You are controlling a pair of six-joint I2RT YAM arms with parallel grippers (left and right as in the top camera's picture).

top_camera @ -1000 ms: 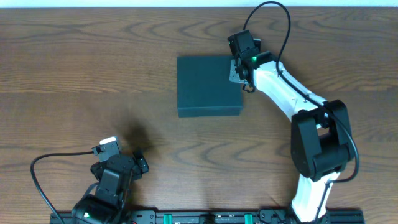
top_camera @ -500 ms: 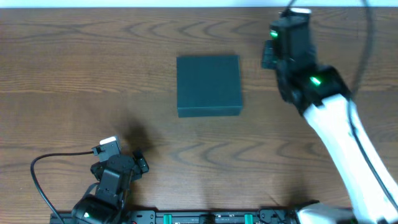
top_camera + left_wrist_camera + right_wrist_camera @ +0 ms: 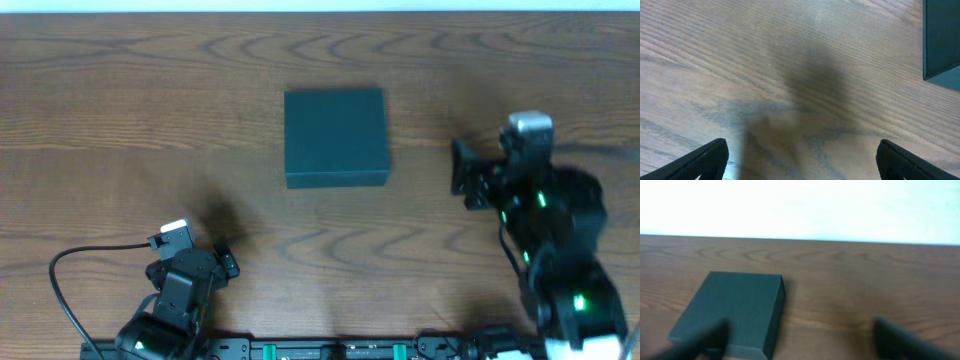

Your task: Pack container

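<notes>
The container (image 3: 335, 137) is a dark teal square box, lid closed, lying flat on the wooden table at mid-table. Its corner shows at the top right of the left wrist view (image 3: 942, 37), and it lies low and left in the right wrist view (image 3: 732, 310). My right gripper (image 3: 462, 175) hovers to the right of the box, apart from it and blurred by motion. Its fingers stand wide apart and open (image 3: 800, 337) with nothing between them. My left gripper (image 3: 200, 248) rests near the front left of the table, open and empty (image 3: 802, 155) over bare wood.
The wooden table (image 3: 120, 120) reaches a pale back edge at the top. A black cable (image 3: 60, 290) loops beside the left arm's base at the front left. No other loose objects show.
My right arm has pulled away from the container's right edge toward the right front, and its jaws went from shut to open. The container and left arm have not moved.
</notes>
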